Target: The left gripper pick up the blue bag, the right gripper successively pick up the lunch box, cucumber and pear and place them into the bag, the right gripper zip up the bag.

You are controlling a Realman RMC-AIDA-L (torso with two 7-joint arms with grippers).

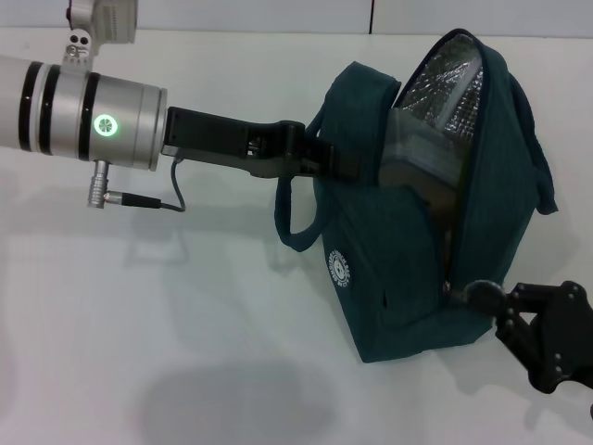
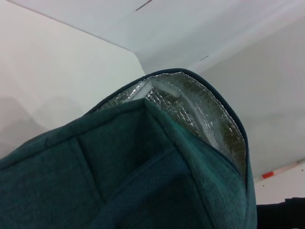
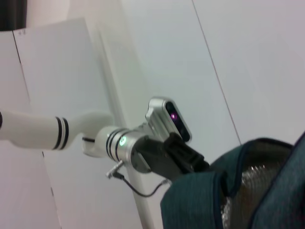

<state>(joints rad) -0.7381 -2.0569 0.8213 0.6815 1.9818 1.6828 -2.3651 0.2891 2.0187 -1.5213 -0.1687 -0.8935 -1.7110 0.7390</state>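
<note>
While gripped at its upper edge near one loop handle by the left gripper (image 1: 338,158), large dark teal-green fabric bag (image 1: 408,278) stands on white table (image 1: 139,306), leaning, mouth unzipped and gaping; silver quilted lining (image 1: 449,79) exposed at top; round white logo (image 1: 339,268) facing forward on side panel; clear rectangular plastic lunch box (image 1: 422,148) lodged inside, upper part visible through opening; left fingers clamped on fabric, black jaw housing pressed against bag. Positioned at lower end of zipper opening, right gripper (image 1: 486,297) touching bag at metal zipper pull; closed or not on pull: cannot tell. Cucumber and pear not discernible within bag.
</note>
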